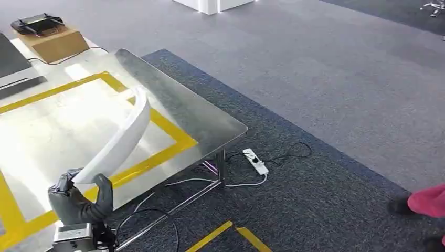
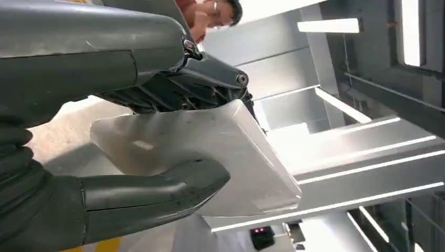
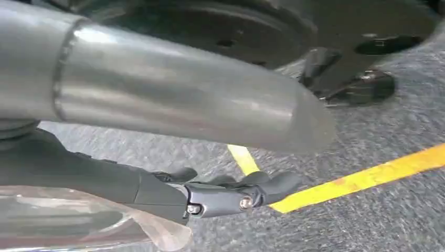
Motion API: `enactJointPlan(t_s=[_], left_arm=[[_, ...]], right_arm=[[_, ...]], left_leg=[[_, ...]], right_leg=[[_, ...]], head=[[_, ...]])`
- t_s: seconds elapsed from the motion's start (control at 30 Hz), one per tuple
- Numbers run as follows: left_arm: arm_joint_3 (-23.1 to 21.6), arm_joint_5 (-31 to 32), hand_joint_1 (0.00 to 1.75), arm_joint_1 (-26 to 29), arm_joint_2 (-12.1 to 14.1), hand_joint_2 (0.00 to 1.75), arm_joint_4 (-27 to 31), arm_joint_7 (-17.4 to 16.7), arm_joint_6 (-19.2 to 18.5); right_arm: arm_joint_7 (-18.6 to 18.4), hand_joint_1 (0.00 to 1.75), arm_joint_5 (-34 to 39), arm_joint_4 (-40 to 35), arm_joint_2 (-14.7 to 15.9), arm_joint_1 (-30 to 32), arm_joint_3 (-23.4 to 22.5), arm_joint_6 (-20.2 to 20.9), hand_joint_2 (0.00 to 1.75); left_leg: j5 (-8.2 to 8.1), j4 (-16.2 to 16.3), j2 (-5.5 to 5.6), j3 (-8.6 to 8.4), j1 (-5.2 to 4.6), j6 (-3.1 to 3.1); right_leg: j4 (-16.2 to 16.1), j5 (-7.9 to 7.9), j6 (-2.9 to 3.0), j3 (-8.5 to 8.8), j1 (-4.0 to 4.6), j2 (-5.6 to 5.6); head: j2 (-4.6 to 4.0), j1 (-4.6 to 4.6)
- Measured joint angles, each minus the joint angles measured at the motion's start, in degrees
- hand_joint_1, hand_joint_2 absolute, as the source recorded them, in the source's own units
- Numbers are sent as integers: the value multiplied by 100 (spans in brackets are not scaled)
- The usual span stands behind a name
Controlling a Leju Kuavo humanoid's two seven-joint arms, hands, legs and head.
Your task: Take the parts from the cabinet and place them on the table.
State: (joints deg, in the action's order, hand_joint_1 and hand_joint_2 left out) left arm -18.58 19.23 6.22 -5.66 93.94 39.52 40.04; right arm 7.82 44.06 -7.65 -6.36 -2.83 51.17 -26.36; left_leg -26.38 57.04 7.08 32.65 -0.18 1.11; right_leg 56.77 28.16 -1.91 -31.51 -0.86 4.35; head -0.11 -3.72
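The curved white part (image 1: pixel 122 137) is held by its near end alone in the left hand (image 1: pixel 80 202), thumb on one face and dark fingers on the other, as the left wrist view shows (image 2: pixel 210 157); the rest of it arcs up and away over the shiny metal table (image 1: pixel 210 118), its far tip above the inside of the yellow tape frame (image 1: pixel 173 131). It hangs above the surface rather than resting on it, so the placing step looks not yet done. The chief risk, as I judge it, is leverage: so much of the part reaches beyond the grip that it could twist or slip in the fingers if the arm moves sharply, and drop hard onto the metal. If let go while tilted, its curve might let it rock or slide toward the table edge, which is near, with cables and a power strip (image 1: pixel 255 160) on the carpet below. The right hand (image 3: pixel 231 194) hangs low over the carpet by a yellow floor line, fingers curled in around nothing. A person's red trouser leg shows at the side, well apart from the table.
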Motion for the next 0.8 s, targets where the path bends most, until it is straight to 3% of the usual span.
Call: enactJointPlan(t_s=[0.03, 0.07, 0.1, 0.13, 0.17, 0.2, 0.23, 0.27, 0.3, 0.37, 0.4, 0.43, 0.47, 0.53, 0.8], left_arm=[[-2, 2, 175, 16, 4, 175, 0, 0, 0], [-2, 2, 175, 23, 4, 175, 0, 0, 0], [-2, 2, 175, 11, 4, 175, 0, 0, 7], [-2, 2, 175, 0, 7, 175, 0, 0, 9], [-4, 2, 175, 3, 7, 175, 0, 0, 11], [-4, 2, 175, 13, 11, 175, 0, 0, 11], [-4, 2, 175, 19, 13, 175, 0, 0, 11], [-4, 2, 175, 23, 17, 175, -2, 0, 13], [-4, 2, 175, 23, 20, 175, -2, 0, 13], [-7, 9, 175, 22, 20, 175, 0, -2, -4], [-7, 13, 175, 21, 22, 175, -2, -2, -7], [-7, 13, 175, 20, 24, 175, 0, -9, -13], [-9, 22, 175, 20, 26, 175, 0, -11, -24], [-11, 28, 175, 28, 33, 175, 0, -11, -26], [-22, 35, 175, 11, 33, 175, 0, -11, -2]], right_arm=[[0, 0, 0, 0, 0, -3, 0, 0, 0], [-2, 0, 2, -2, -11, -4, -2, 0, 0], [0, 0, 0, -2, -4, 2, -2, 0, 0], [0, 0, 2, -2, -4, 9, -2, -2, 0], [0, 0, 2, 0, -4, 17, -2, 0, 0], [-2, 0, 0, 0, -4, 24, -2, 0, 0], [-2, 0, 2, 0, -4, 24, -2, 2, 0], [-2, 0, 2, 0, -4, 25, -2, 2, 0], [-2, 0, 2, -2, -4, 22, -2, 0, 0], [-2, 0, 2, -2, -4, 8, -2, 2, 0], [-2, 0, 2, -2, -6, -7, -2, 2, 0], [-2, 0, 2, -2, -4, -29, -2, 2, 0], [-2, 0, 4, -2, -4, -33, -2, 2, 0], [-2, 0, 7, -2, -4, -21, 0, 4, 0], [17, 0, 20, -2, -4, -17, 0, 4, 0]], left_leg=[[-1, -4, 64, 13, 2, -25], [-42, 44, -14, 17, -4, -48], [-169, 220, -340, 96, -33, -97], [-384, 593, -517, 279, -17, -132], [-593, 1047, -594, 495, 3, -155], [-760, 1488, -632, 714, 19, -173], [-818, 1780, -643, 864, 35, -188], [-719, 1765, -650, 863, 47, -194], [-507, 1501, -667, 740, 52, -189], [15, 496, -706, 231, 51, -144], [59, 137, -760, 52, 33, -107], [-11, 42, -767, -5, 3, -96], [-17, 32, -767, 9, 2, -91], [-2, -5, -761, 3, 17, -141], [-1, -59, -771, -33, 15, -89]], right_leg=[[-12, -2, 31, 12, -6, -67], [-50, -19, 71, 38, -54, -163], [-57, -3, 110, 59, -45, -234], [-56, 11, 143, 70, -33, -326], [-56, 24, 162, 80, -24, -409], [-53, 37, 169, 82, -20, -496], [-50, 50, 169, 86, -20, -583], [-50, 66, 163, 101, -20, -665], [-50, 85, 159, 123, -20, -741], [-50, 126, 110, 198, -20, -783], [-57, 139, 99, 205, -22, -817], [-38, 154, 64, 189, 16, -834], [-46, 144, 42, 176, 11, -841], [-39, 159, 111, 174, 22, -831], [-242, 81, -14, 281, 18, -813]], head=[[0, 4], [0, 0], [0, 48], [0, 66], [0, 63], [0, 63], [0, 68], [0, 68], [0, 68], [0, 66], [0, 63], [0, 66], [0, 53], [0, 46], [0, 57]])
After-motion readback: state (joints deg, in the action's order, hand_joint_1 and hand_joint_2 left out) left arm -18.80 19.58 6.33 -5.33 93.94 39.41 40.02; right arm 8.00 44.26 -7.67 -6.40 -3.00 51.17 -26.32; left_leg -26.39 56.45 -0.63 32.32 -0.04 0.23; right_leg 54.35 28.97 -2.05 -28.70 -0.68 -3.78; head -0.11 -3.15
